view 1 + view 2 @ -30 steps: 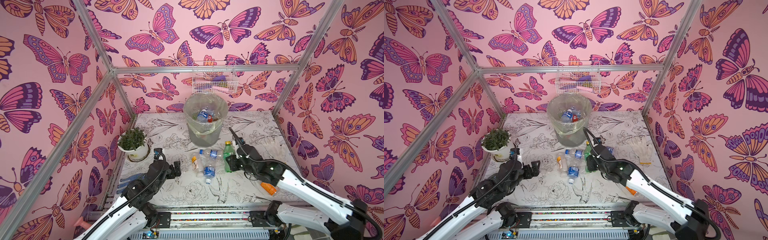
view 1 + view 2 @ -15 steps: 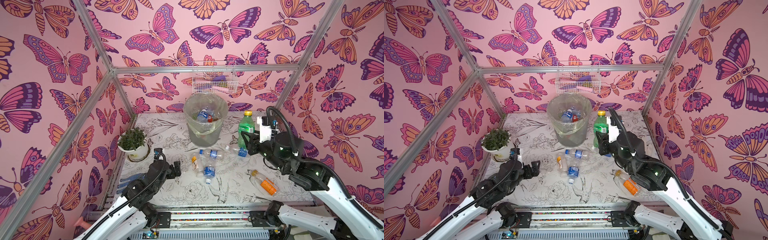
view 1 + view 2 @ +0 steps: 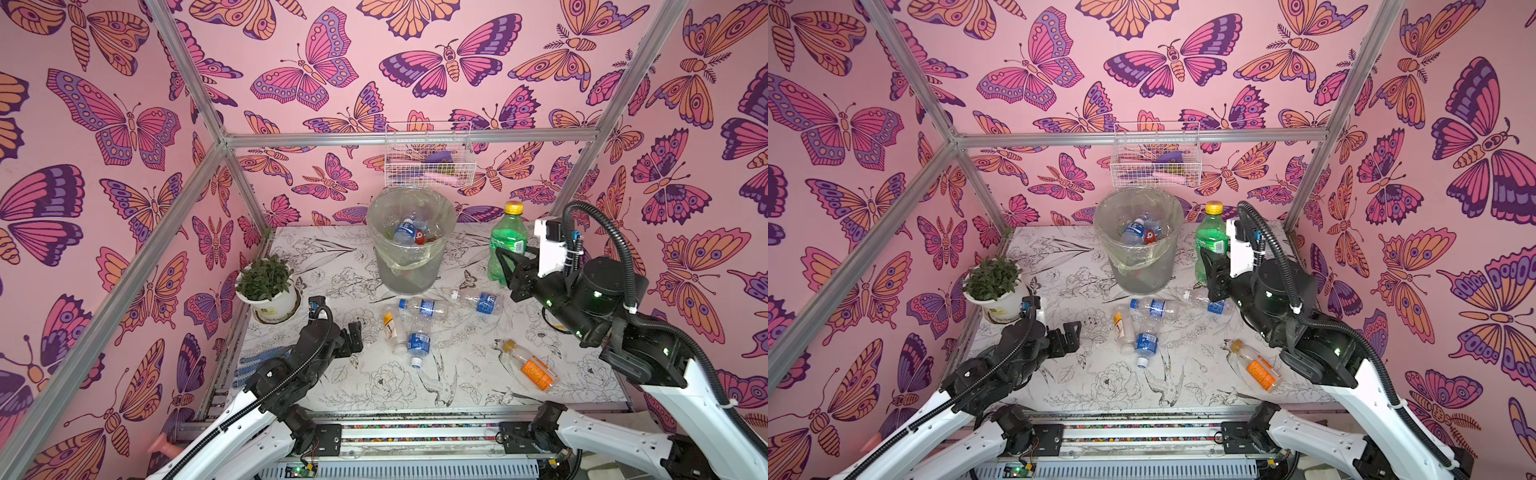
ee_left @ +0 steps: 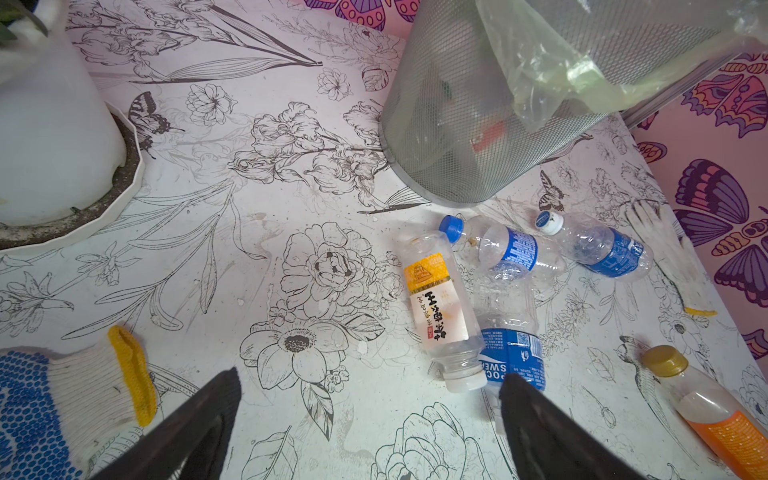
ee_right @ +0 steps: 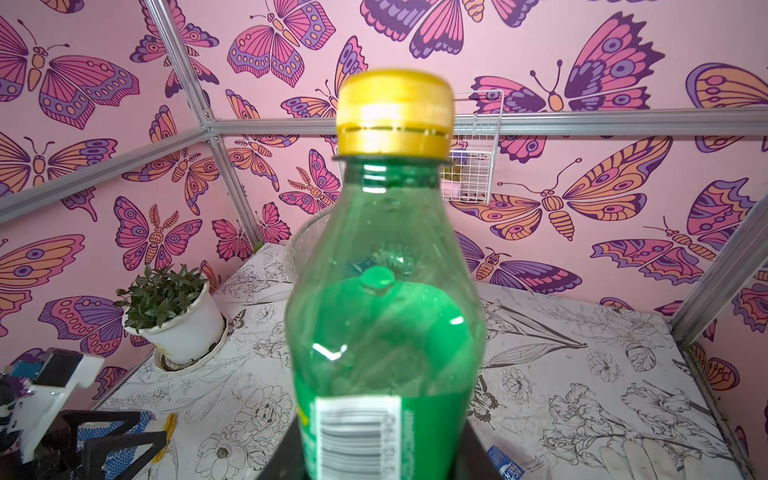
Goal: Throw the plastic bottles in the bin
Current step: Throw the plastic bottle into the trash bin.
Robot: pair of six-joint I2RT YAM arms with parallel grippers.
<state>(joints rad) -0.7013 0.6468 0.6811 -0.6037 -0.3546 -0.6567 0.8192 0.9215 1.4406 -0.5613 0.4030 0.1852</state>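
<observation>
While your right fingers (image 3: 508,264) are clamping the lower body of the green bottle (image 3: 506,235), they are holding it upright, yellow cap on top, raised above the tabletop (image 3: 374,386). The bin (image 3: 409,272) is standing just beside those fingers, on the side toward your left arm, apart from the bottle. A few bottles (image 3: 405,230) are already lying inside its bag-lined mouth.

Below the right fingers, and between them and your left fingers (image 3: 354,334), more bottles are lying on their sides. Three are blue-labelled bottles (image 3: 428,307) and one is a yellow-labelled bottle (image 3: 390,328). An orange-labelled bottle (image 3: 530,368) is lying apart from these, under your right arm.

Your left fingers are standing spread wide, gripping nothing and hovering low over the tabletop. In the left wrist view, the nearest blue-labelled bottle is lying just ahead of one fingertip, and a blue-dotted glove (image 4: 50,395) is lying beside the other. A flowerpot (image 3: 270,301) with a green plant is sitting ahead of the left fingers, toward the side wall. A white wire basket (image 3: 428,166) is hanging on the back wall, beyond the bin.
</observation>
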